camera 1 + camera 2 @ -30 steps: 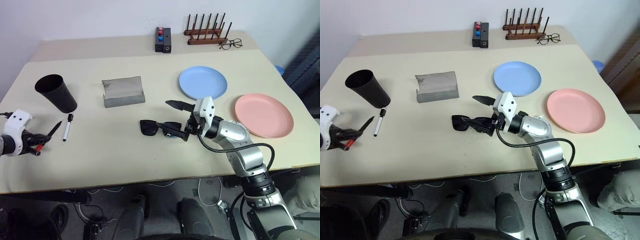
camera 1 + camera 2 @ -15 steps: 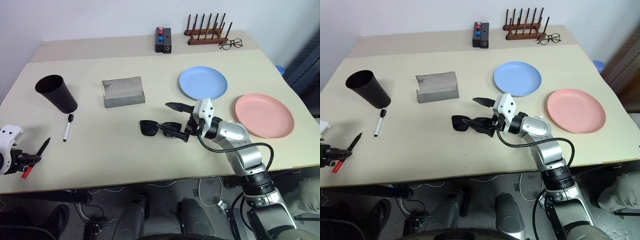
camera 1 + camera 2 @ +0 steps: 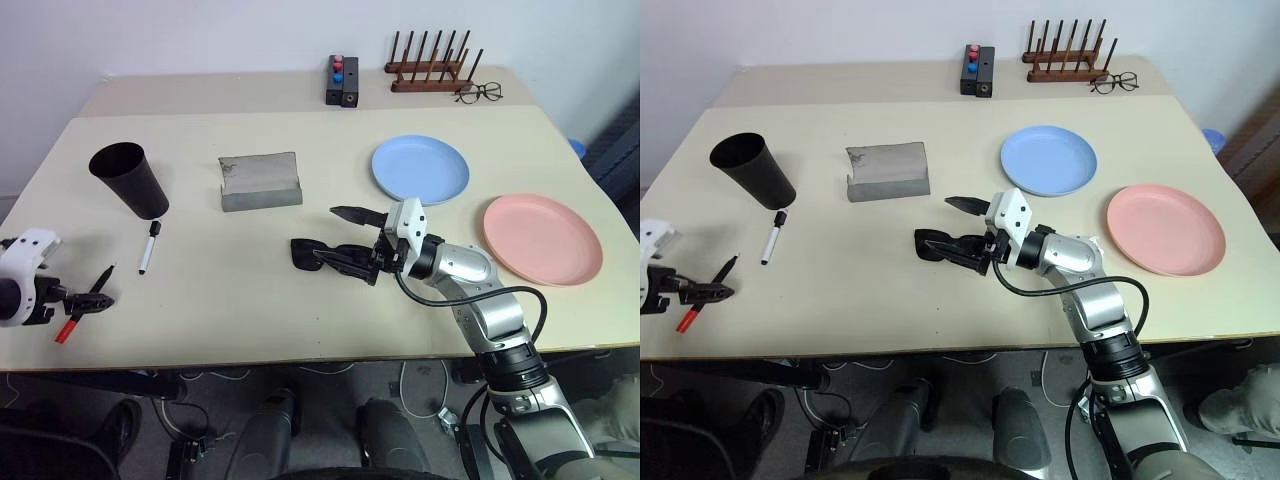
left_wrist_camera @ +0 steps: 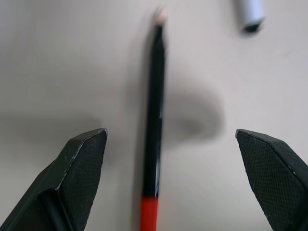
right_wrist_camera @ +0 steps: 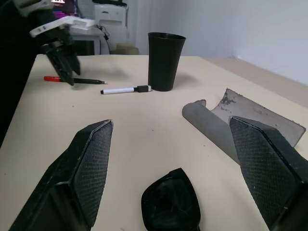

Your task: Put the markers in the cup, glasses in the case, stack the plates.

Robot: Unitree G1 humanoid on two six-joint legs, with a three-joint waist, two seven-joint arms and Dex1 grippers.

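Fingers of the left gripper (image 3: 702,293) stand spread wide at the table's (image 3: 250,300) near left edge, holding nothing. Between and below them lies a thin black pen (image 4: 153,115) with a red end, flat on the tabletop. Just beyond it lies 1 white marker (image 3: 148,246) with a black cap, its capped end close to the foot of the black cup (image 3: 130,180), which stands upright near the left edge.

The right gripper (image 3: 350,243) reaches in level at the table's middle, its fingers also spread apart and gripping nothing. The black sunglasses (image 5: 171,200) lie on the table between and just past those fingers. Farther back sits the grey case (image 3: 260,181) with its flap open. To the right lie 2 plates apart from each other: the blue plate (image 3: 420,169), and the pink plate (image 3: 542,239) nearer the right edge.
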